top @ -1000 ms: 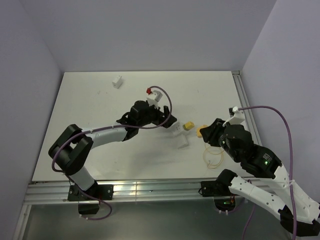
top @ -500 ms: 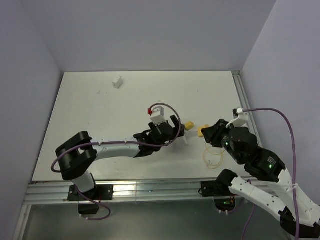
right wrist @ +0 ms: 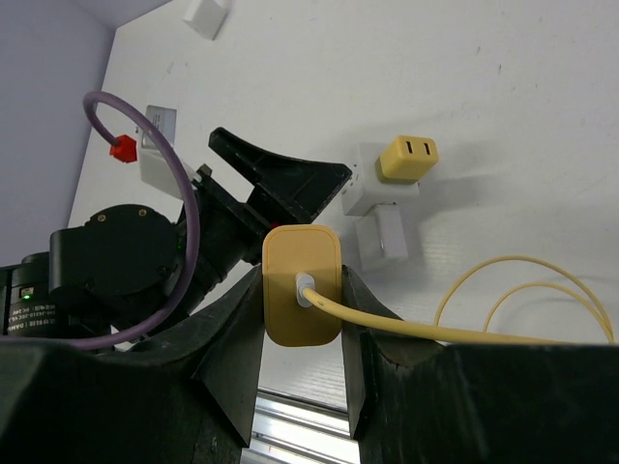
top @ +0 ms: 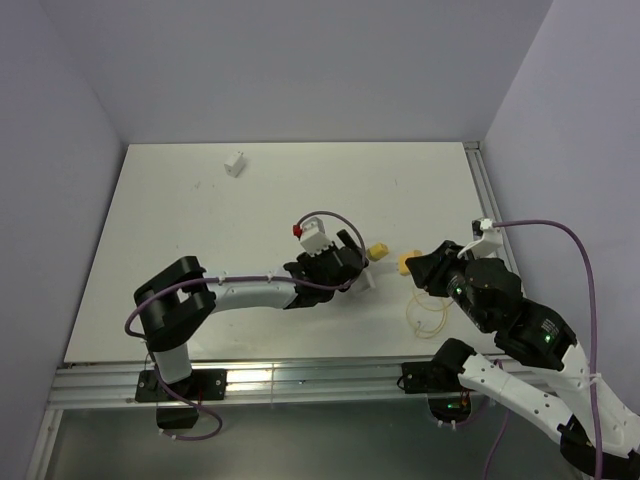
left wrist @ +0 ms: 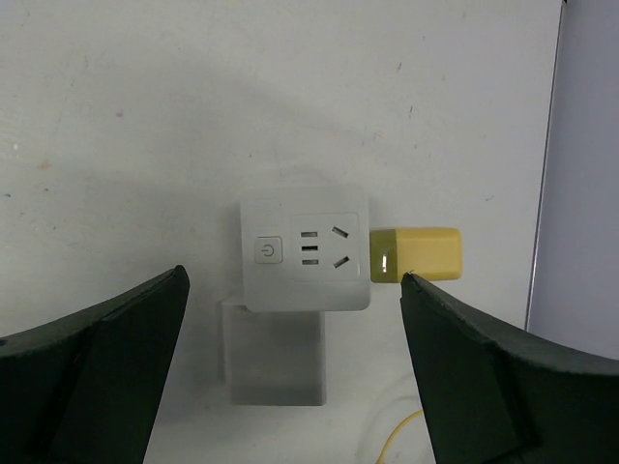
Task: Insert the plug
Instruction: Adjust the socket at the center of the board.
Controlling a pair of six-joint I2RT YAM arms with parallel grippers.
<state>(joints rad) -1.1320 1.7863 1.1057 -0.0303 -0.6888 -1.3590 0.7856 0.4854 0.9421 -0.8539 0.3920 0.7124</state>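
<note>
Fingers of left arm, wide open and empty, have swung down to straddle the socket (ready to brace it?). Right fingers clamp the yellow plug at its 3 o'clock, uninserted.

Bright, even light; soft shadows; left claw perhaps slightly out-of-focus.

The plug shows only its back — prongs hidden.

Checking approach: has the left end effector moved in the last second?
Yes. The left end effector moved right and toward the near edge, away from the small white plastic block at the far edge.
</note>
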